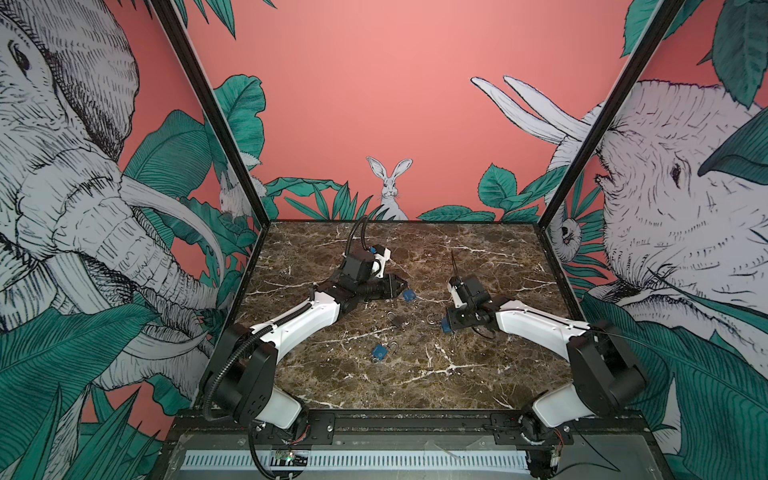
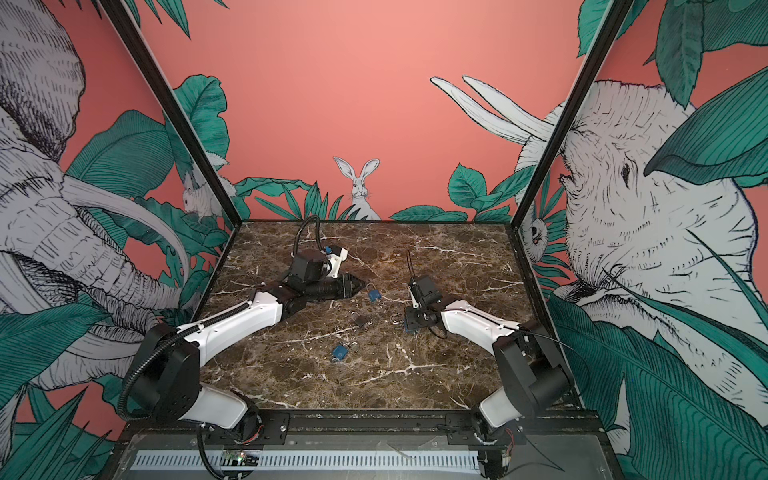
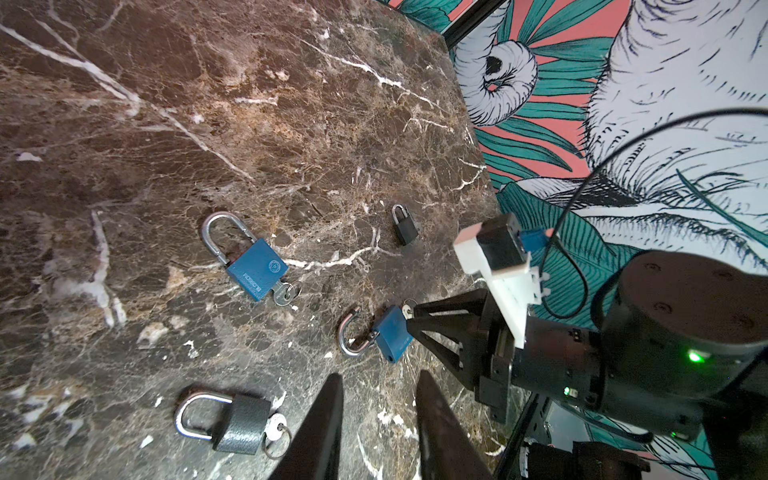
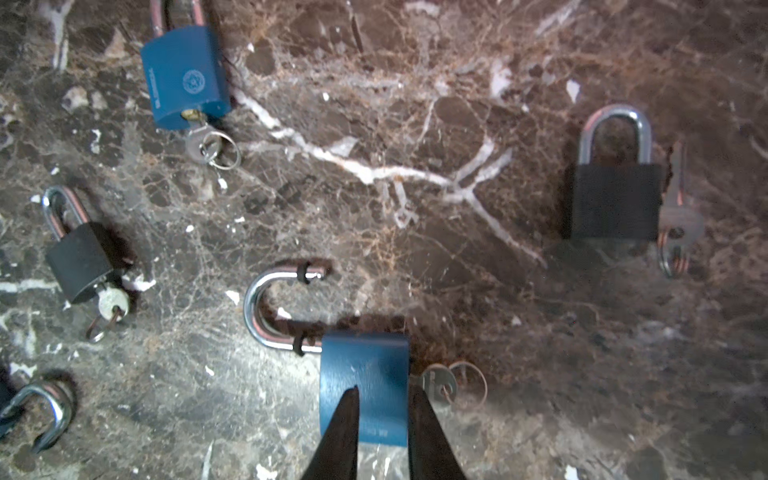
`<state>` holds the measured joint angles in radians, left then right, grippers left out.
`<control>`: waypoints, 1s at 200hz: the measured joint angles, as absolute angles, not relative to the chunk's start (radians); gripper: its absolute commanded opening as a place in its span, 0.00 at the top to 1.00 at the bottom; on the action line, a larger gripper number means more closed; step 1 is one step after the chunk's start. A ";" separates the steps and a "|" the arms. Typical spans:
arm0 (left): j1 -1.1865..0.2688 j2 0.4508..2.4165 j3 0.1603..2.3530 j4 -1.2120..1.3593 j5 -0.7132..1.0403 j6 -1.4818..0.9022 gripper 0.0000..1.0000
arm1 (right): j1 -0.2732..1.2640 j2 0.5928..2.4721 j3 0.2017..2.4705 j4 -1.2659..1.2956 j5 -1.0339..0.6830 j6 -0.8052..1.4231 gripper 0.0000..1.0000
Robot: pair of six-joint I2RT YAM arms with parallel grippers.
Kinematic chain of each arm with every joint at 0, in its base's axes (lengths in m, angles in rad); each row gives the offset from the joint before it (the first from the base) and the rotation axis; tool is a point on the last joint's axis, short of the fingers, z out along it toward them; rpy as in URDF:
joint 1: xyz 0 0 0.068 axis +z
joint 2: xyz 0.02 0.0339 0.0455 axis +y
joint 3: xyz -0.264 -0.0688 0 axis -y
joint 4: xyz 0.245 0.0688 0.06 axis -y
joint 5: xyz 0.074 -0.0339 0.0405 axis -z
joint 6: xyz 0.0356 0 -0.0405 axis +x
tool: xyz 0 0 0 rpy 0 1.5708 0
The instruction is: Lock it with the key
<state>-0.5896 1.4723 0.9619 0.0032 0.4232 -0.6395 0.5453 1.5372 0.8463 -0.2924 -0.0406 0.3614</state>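
Note:
A blue padlock [image 4: 363, 374] lies flat on the marble with its steel shackle [image 4: 266, 307] swung open. A silver key [image 4: 438, 386] on a ring sticks out of its base. My right gripper [image 4: 382, 392] hovers just over the lock body, open by a narrow gap, with one fingertip [image 4: 415, 399] at the edge next to the key and nothing held. Both top views show this lock [image 1: 446, 326] [image 2: 410, 326] under the right gripper. My left gripper [image 3: 378, 376] [image 1: 405, 284] is open and empty, well above the marble at the left of the padlock [image 3: 392, 334].
Several other padlocks lie around. A blue one with a key [image 3: 255, 270] [image 1: 409, 295] is near the left gripper. Black ones [image 3: 245, 424] [image 1: 397, 320] [image 4: 615, 199] and a second blue one [image 1: 380, 352] lie close by. Patterned walls enclose the marble table [image 1: 478, 374].

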 measured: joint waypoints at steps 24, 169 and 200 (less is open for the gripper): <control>-0.590 1.472 0.956 0.006 0.422 -0.640 0.67 | 0.545 1.604 0.873 -0.276 -0.031 0.356 0.80; -0.590 1.472 0.953 0.020 0.427 -0.645 0.67 | 0.555 1.434 0.692 -0.257 -0.056 0.444 0.74; -0.590 1.472 0.953 0.022 0.428 -0.648 0.67 | 0.569 1.399 0.670 -0.273 -0.091 0.439 0.64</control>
<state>-0.5896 1.4723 0.9527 0.0223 0.4282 -0.6483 0.5690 1.3987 0.6701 -0.2729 -0.0910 0.4393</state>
